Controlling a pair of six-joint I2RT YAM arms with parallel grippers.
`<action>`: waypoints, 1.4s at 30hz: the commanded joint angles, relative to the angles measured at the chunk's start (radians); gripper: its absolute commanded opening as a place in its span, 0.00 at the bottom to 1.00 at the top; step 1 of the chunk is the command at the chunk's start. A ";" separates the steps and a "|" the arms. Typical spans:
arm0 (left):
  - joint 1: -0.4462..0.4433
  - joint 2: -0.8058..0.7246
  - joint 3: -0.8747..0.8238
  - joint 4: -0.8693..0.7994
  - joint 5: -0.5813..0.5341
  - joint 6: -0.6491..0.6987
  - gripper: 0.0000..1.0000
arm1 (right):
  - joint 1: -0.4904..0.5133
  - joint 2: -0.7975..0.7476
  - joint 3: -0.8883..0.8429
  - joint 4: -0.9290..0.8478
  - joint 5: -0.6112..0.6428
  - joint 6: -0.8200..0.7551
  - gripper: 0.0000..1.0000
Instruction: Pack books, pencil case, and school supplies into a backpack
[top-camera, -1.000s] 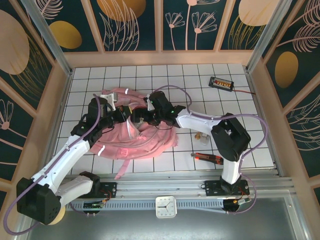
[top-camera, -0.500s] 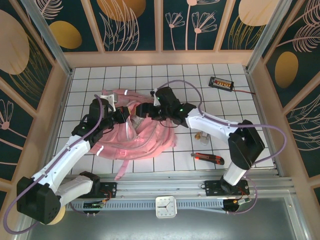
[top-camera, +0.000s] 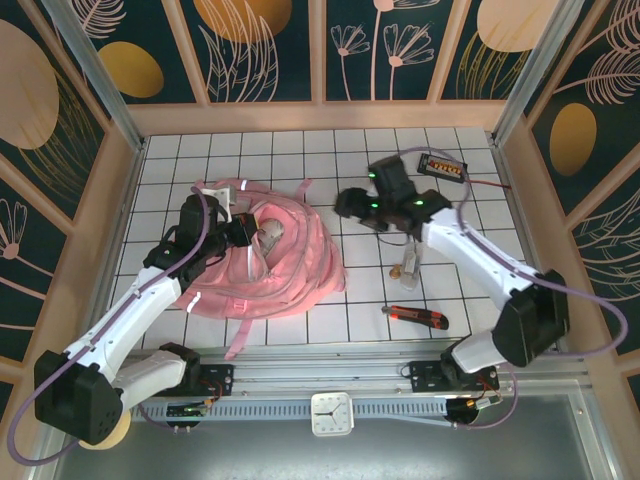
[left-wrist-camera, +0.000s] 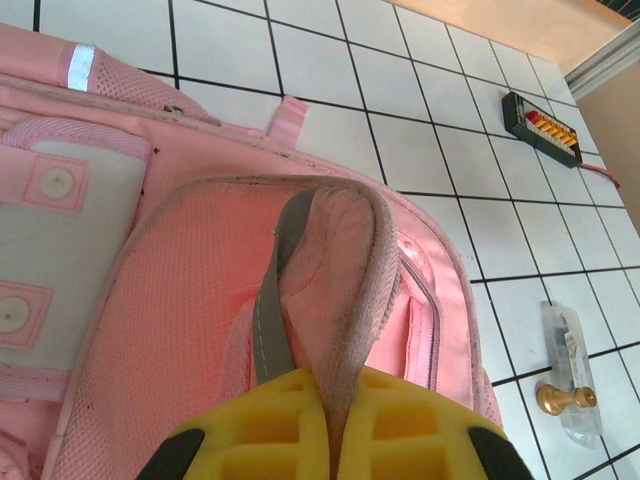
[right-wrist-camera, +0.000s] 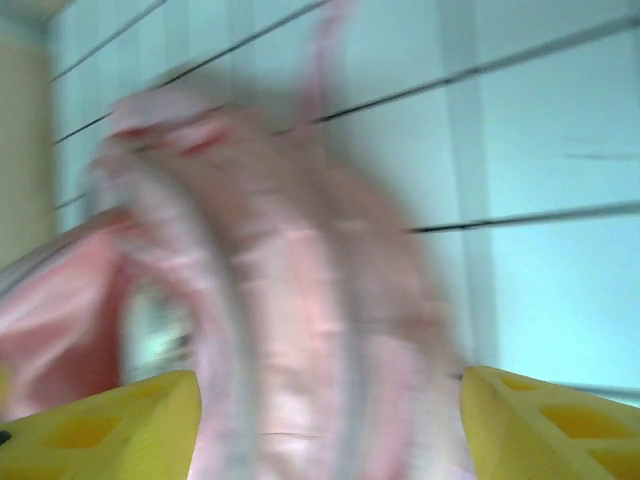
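The pink backpack (top-camera: 275, 265) lies left of centre on the white tiled table. My left gripper (top-camera: 243, 229) is shut on a raised fold of its upper rim. In the left wrist view the yellow fingers (left-wrist-camera: 270, 425) pinch pink fabric with grey trim (left-wrist-camera: 335, 250). My right gripper (top-camera: 347, 205) hovers open just right of the backpack, apart from it. Its wrist view is blurred, with the fingers (right-wrist-camera: 100, 425) wide apart and the backpack (right-wrist-camera: 270, 330) beyond them. A small clear piece with a brass pin (top-camera: 407, 262) (left-wrist-camera: 570, 385), one of the school supplies, lies right of the backpack. The books and pencil case are out of view.
A red and black cutter (top-camera: 418, 317) lies near the front right. A black wired box with orange buttons (top-camera: 443, 165) (left-wrist-camera: 540, 125) sits at the back right. Wooden walls close in the table on three sides.
My right gripper has pulled out of the backpack and swung right and back, its jaws still apart. The backpack has settled into a rounder heap. My left gripper keeps its hold.
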 joint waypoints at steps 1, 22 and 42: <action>0.012 -0.003 0.010 0.030 -0.009 0.032 0.00 | -0.108 -0.097 -0.118 -0.330 0.133 -0.024 0.72; 0.012 -0.010 -0.015 0.042 0.037 0.040 0.00 | -0.355 -0.024 -0.302 -0.168 0.153 -0.167 0.80; 0.013 -0.017 -0.022 0.018 0.009 0.044 0.00 | -0.362 0.327 -0.153 -0.026 0.104 -0.251 0.78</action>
